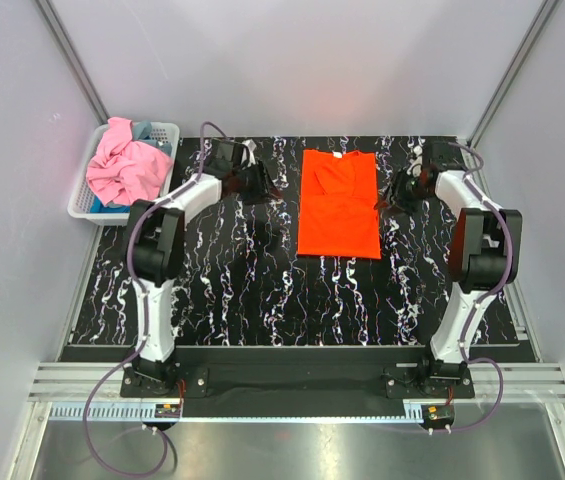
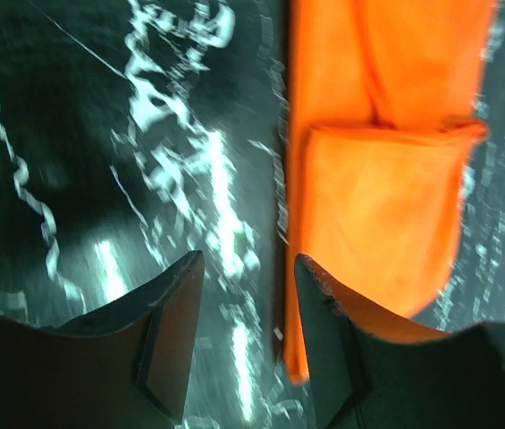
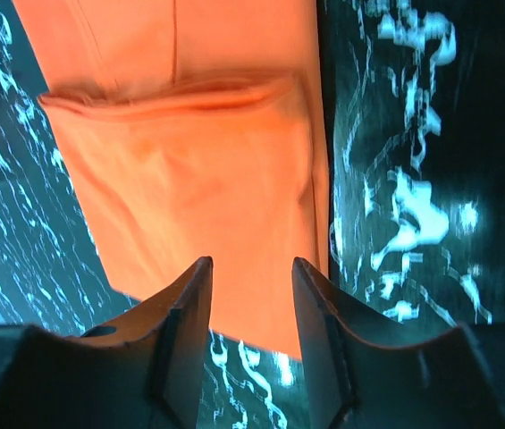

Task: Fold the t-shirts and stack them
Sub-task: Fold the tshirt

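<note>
T-shirt (image 1: pixel 338 205) just beside left gripper (image 2: pixel 248 264)

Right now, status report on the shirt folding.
Left gripper, right gripper open, empty, flanking orange t-shirt. Sleeves folded in. Pink t-shirt in white basket. Nothing blocking.

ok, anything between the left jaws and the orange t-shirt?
Nothing; just a bare strip of marbled tabletop beside the orange t-shirt, clearest in the top view.

No text, label, brand, number or sign is legible in any of the three views. The orange t-shirt (image 1: pixel 338 205) at the centre of the overhead view and the white lattice basket (image 1: pixel 165 133) at its upper left show no readable marking.
</note>
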`<state>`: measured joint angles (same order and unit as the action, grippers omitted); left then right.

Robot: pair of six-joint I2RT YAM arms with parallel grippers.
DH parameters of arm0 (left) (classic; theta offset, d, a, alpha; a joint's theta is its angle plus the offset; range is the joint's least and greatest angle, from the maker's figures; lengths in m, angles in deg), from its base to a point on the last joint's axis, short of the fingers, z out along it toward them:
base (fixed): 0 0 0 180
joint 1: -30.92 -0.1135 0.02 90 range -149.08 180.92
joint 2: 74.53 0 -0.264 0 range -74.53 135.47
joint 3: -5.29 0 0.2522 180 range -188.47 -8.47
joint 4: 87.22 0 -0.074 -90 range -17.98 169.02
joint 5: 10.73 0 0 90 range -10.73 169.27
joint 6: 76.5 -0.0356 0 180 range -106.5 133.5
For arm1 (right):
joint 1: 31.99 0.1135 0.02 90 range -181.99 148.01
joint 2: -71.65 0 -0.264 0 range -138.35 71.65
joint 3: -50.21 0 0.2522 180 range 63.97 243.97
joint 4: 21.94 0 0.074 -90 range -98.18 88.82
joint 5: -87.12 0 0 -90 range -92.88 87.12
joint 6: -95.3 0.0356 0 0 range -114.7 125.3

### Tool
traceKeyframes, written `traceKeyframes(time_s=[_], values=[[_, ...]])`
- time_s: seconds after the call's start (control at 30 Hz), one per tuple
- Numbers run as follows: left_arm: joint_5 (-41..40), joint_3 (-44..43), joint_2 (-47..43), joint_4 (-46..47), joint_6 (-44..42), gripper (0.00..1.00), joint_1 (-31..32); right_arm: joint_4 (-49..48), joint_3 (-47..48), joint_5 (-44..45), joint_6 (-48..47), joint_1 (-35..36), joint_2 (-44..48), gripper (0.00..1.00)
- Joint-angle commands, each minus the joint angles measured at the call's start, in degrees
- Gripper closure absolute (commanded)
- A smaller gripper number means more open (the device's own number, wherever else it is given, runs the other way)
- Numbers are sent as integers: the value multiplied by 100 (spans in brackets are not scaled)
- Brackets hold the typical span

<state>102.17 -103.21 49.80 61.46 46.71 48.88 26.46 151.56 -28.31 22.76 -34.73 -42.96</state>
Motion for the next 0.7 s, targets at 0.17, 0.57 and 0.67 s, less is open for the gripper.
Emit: traceKeyframes(time_s=[0.17,0.57,0.67], values=[[286,1921,-1341,1070,98,49,445,-185,-709,-23,-339,-25,369,46],[593,2698,-1245,1546,274,48,903,422,-1147,-59,-243,-25,342,57],[567,2812,-1245,1642,317,48,938,142,-1542,-312,-146,-25,439,58]])
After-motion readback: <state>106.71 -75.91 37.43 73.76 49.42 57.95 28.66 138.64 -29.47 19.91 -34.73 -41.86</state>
